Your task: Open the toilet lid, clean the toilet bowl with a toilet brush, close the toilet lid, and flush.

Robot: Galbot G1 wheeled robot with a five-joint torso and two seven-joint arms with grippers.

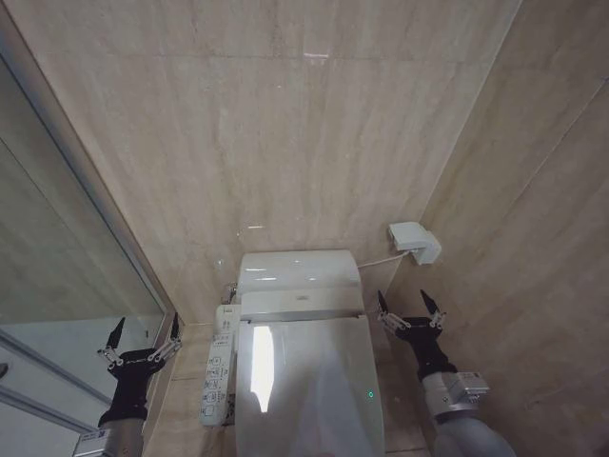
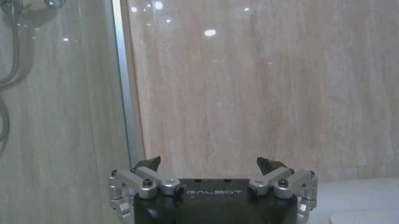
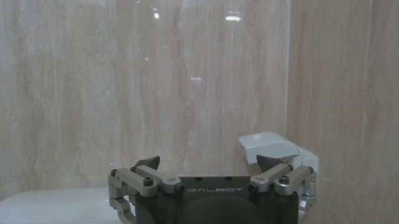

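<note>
From the head camera, the toilet lid is lying flat and closed over the bowl, with the cistern behind it. The left gripper is hanging beside the shower's glass door, fingers spread and empty; the right gripper is hovering between the toilet and the side wall, likewise splayed, under a white wall box.

The left wrist camera is showing its own gripper released against beige tile.

The right wrist camera is showing its gripper unclenched near the wall box.

With the lid down, it is hard to judge whether the work is all ahead or all but done.
</note>
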